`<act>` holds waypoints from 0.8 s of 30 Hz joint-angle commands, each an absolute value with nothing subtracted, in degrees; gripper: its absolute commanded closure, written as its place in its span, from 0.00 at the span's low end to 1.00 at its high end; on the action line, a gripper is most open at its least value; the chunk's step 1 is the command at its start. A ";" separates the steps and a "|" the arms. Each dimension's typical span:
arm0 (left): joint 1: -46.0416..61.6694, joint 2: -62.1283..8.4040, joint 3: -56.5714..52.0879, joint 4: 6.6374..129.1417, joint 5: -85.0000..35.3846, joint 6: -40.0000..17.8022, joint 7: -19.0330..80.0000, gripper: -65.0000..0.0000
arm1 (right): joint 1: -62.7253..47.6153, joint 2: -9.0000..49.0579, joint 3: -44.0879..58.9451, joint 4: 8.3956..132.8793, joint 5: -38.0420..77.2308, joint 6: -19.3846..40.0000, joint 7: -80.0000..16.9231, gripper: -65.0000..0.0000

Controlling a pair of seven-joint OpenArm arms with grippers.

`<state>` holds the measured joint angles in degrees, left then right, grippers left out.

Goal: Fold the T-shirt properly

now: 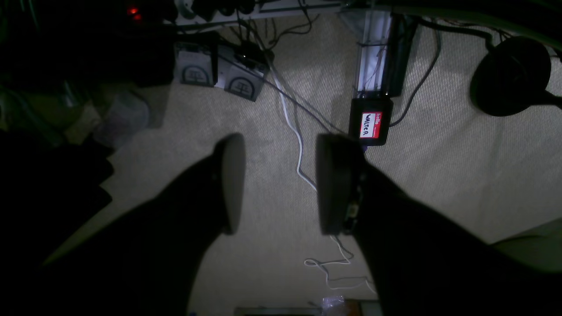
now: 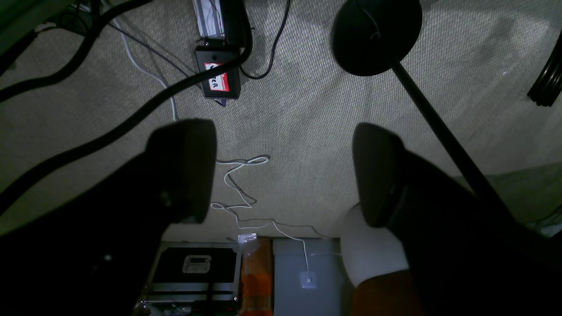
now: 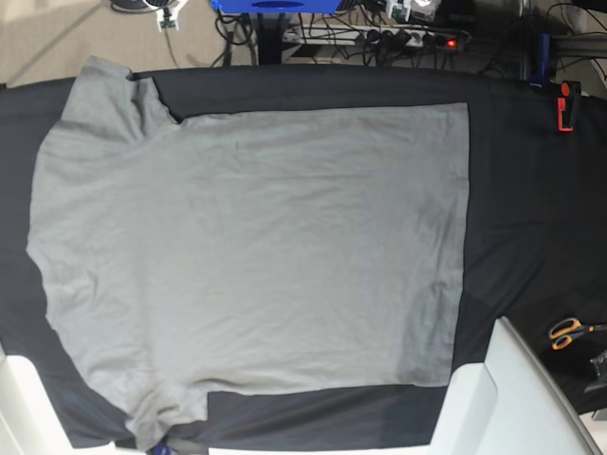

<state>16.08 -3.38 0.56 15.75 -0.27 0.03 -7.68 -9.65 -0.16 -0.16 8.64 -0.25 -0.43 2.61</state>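
The grey T-shirt [image 3: 256,256] lies spread flat on the black table cloth [image 3: 531,209] in the base view, sleeves at the upper left and lower left, straight hem toward the right. Neither gripper touches it. In its own wrist view my left gripper [image 1: 281,184] is open over beige carpet, nothing between its fingers [image 1: 230,184]. My right gripper [image 2: 283,173] is open wider, also over carpet and empty. Only white arm parts show in the base view, at the lower right [image 3: 512,398] and lower left [image 3: 19,408].
Orange-handled scissors [image 3: 569,332] lie on the cloth at the right edge, and a red clamp [image 3: 565,106] sits at the upper right. Below the grippers are loose cables, a black box with a red name tag [image 1: 371,123] and a round black stand base [image 2: 375,35].
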 commanded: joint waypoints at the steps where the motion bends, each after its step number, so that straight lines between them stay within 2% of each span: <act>1: 16.84 -3.74 0.57 15.69 -0.22 0.31 -7.69 0.61 | -10.15 0.04 -0.22 8.84 -0.31 -0.31 2.77 0.35; 3: 16.84 -3.82 0.57 15.69 -0.22 0.31 -7.60 0.70 | -10.15 0.04 -0.22 8.84 -0.22 -0.31 2.68 0.48; 4: 16.84 -3.82 0.57 15.69 -0.22 0.31 -7.60 0.79 | -10.15 0.04 -0.22 8.84 -0.22 -0.31 2.59 0.60; 5: 16.84 -3.91 0.57 15.69 -0.48 0.31 -7.60 0.92 | -10.15 0.04 -0.22 8.75 -0.22 -0.31 2.59 0.74; 6: 16.84 -4.00 0.48 15.69 -0.57 0.31 -7.60 1.00 | -10.15 0.04 -0.22 8.66 -0.22 -0.31 2.59 0.90; 7: 16.84 -4.00 0.13 15.69 -0.66 0.31 -7.60 1.00 | -10.15 0.04 -0.13 8.66 -0.22 -0.31 2.59 1.00; 8: 16.75 -4.09 -0.04 15.69 -0.75 0.31 -7.52 1.00 | -10.15 0.04 -0.13 8.57 -0.22 -0.31 2.59 1.00; 10: 16.75 -4.09 -0.04 15.69 -0.75 0.31 -7.52 1.00 | -10.24 0.04 -0.13 8.57 -0.22 -0.31 2.59 0.93; 14: 16.84 -4.09 -0.04 15.69 -0.75 0.31 -7.52 1.00 | -10.86 0.04 -0.13 8.84 -0.22 -0.31 2.68 0.99; 24: 17.01 -4.18 0.57 15.69 -0.40 0.31 -7.78 1.00 | -11.12 0.04 -0.13 8.84 -0.22 -0.40 2.77 0.99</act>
